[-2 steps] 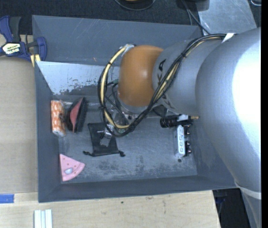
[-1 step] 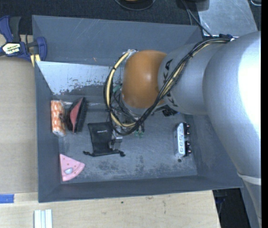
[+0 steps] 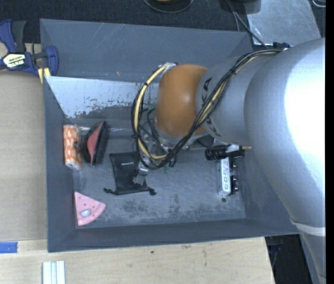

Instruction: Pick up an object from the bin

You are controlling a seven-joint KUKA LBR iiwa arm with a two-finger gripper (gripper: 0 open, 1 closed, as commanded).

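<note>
Arm (image 3: 273, 117), silver, comes in from the right and covers the bin's upper right part. Bin (image 3: 155, 241): grey metal, sloped walls, scuffed floor. Orange cover (image 3: 178, 99) sits at the wrist over the middle of the bin, with yellow and black cables (image 3: 140, 108) looped round it.

Gripper (image 3: 142, 163) hangs just under the cover, low over the floor near the centre. It is mostly hidden by cover and cables, so open or closed: cannot tell. Nothing seen in its grasp.

Nearest thing: black flat piece (image 3: 125, 171), roughly square, with a thin black bar sticking out along its lower edge. It lies mid-floor, just left of and below the gripper, its upper right corner right at the gripper's tip; contact not clear.

Left side: black brush (image 3: 96, 142) with a red face, and touching its left side an orange packet (image 3: 71, 147) in clear wrap. Pink wedge (image 3: 88, 208) in the lower left corner, well apart from the gripper.

Right side, beside the arm: white tube (image 3: 226, 176), lying upright in the view, with dark print too small to read. Black pen (image 3: 226, 152) lies across just above it.

No brand or writing legible on the things in the bin.
</note>
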